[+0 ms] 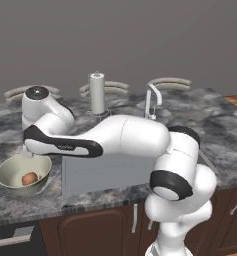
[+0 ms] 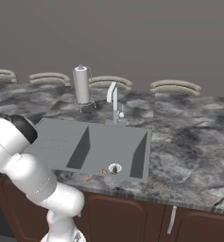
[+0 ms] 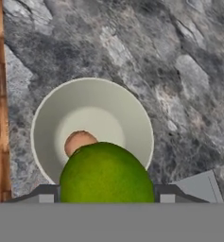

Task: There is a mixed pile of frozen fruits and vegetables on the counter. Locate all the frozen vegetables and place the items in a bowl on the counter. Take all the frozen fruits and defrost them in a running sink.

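The fingers [image 3: 106,201] are clamped on the lime-green ball [image 3: 106,175], which bulges large at the bottom of the hand view, directly above the bowl [image 3: 47,118]. The dark finger tips show on either side of the ball, pressed against it.

The bowl [image 1: 12,182] stands on the counter [image 1: 225,130] close to its front edge, just left of the sink [image 1: 105,175]. Inside it lies the reddish-brown oval lump [image 1: 30,178], a little off the middle of the bowl's floor; in the hand view the lump [image 3: 78,141] is partly covered by the ball held above it.

In the right base view the sink [image 2: 108,146] is sunk into the counter [image 2: 189,142], with its ribbed drainboard [image 2: 56,139] on the left and the basin on the right. The small orange-brown lump [image 2: 104,171] lies on the basin floor just beside the round drain [image 2: 115,168]. The curved chrome tap [image 2: 114,101] rises at the sink's back edge, and a paper towel roll [image 2: 81,85] stands on the counter behind the drainboard, near the back edge
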